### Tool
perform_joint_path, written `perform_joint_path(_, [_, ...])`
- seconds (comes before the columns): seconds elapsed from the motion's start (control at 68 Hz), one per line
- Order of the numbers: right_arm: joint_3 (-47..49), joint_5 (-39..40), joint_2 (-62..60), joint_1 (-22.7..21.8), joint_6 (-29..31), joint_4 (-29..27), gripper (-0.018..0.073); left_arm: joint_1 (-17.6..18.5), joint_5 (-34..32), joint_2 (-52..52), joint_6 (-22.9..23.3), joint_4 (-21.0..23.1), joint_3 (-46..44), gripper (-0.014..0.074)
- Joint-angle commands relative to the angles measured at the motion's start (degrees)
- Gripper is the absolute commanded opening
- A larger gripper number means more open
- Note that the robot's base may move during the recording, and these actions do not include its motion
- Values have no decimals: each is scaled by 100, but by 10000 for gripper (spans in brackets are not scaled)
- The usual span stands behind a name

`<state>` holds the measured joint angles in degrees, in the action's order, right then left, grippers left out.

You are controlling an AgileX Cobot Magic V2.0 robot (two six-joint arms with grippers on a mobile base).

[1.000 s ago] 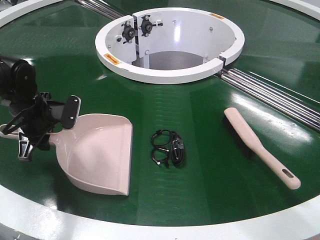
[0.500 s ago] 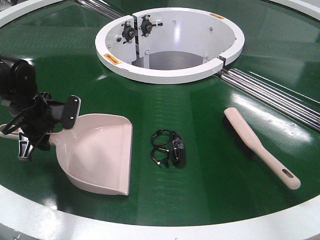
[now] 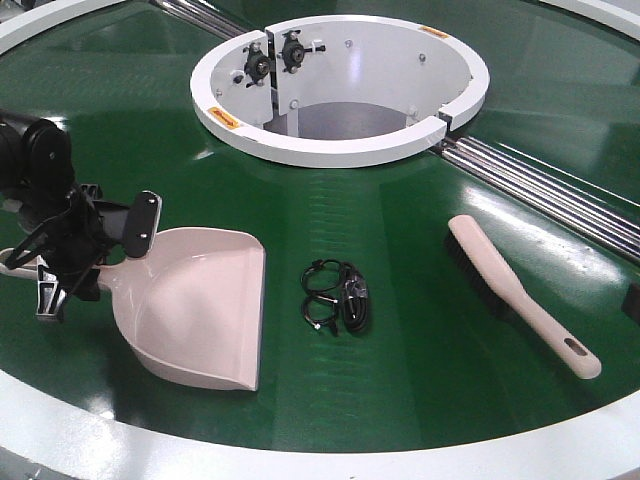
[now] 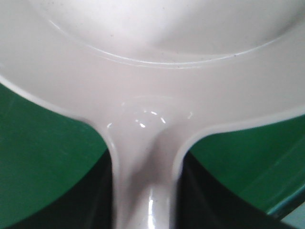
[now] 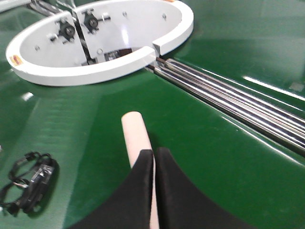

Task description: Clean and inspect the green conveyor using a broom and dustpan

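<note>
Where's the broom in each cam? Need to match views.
Exterior front: broom lies right of centre on the green conveyor, handle toward lower right.
Left wrist: not in it; only the dustpan shows.
Right wrist: broom lower centre, far end showing above the right claw.
Shared landmark: white ring hub, in front and right wrist views only.

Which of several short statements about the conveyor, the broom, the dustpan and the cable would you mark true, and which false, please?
1. The dustpan lies on the green conveyor, left of the black cable bundle. True.
2. The broom lies inside the dustpan. False: it lies flat on the conveyor, right of the cable bundle.
3. The left gripper is at the dustpan's handle. True.
4. The cable bundle touches the dustpan. False: green belt shows between them.
</note>
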<state>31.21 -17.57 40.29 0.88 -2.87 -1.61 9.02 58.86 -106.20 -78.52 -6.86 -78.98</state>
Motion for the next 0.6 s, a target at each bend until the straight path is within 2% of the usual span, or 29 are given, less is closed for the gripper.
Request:
perform_joint_path(0.0, [314,387,138,-9,73,250,11,41,-132,265,90,71,-158,76])
perform_joint_path(0.147, [614,137,199,-9,73,432,108,41,-132,265,90,71,-158,76])
perform_joint_path(0.441, [1130,-735,524,-9,146,402,480,41,-132,265,90,71,-158,76])
perform_joint_path(0.588, [1552,-1281,1020,-9,319,304,573,41,-132,265,90,71,-158,76])
